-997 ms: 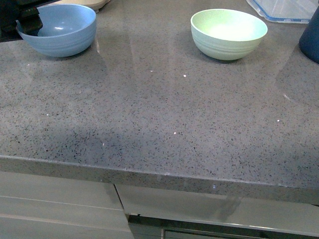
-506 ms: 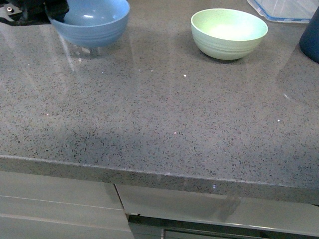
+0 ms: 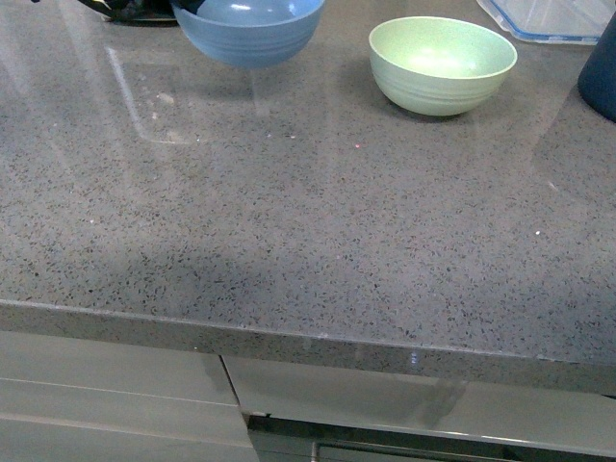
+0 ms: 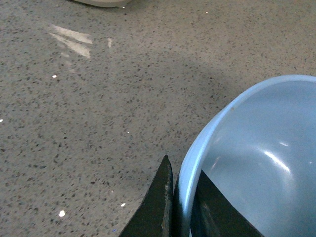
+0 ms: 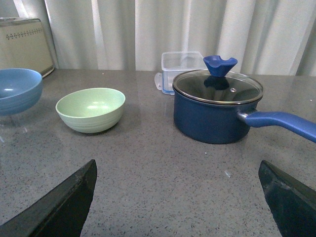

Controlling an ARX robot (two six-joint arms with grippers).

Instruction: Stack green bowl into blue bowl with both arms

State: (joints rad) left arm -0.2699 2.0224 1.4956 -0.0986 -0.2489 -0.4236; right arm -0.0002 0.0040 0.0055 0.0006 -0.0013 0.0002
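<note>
Here, the left gripper (image 4: 183, 168) clenches the blue bowl (image 3: 248, 34) at the top left of the front view, the green bowl (image 3: 443, 65) sits near it, and the right gripper (image 5: 177, 165) is released.

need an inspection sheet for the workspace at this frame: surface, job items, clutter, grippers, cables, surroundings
Surface: grey speckled counter, glossy with glare; no spills seen.
Job's things: blue bowl empty, held by its rim, appears lifted clear of the counter; green bowl empty, upright on the counter, apart from the blue one.
Clutter: lidded navy pot; clear container behind it; cream box at the far edge.
Grippers: left gripper shut on the blue bowl's rim, one finger inside, one outside; right gripper open, holding nothing, back from the green bowl.
Cables: nothing seen.
Surroundings: curtains behind the counter; drawer fronts below its edge.
</note>
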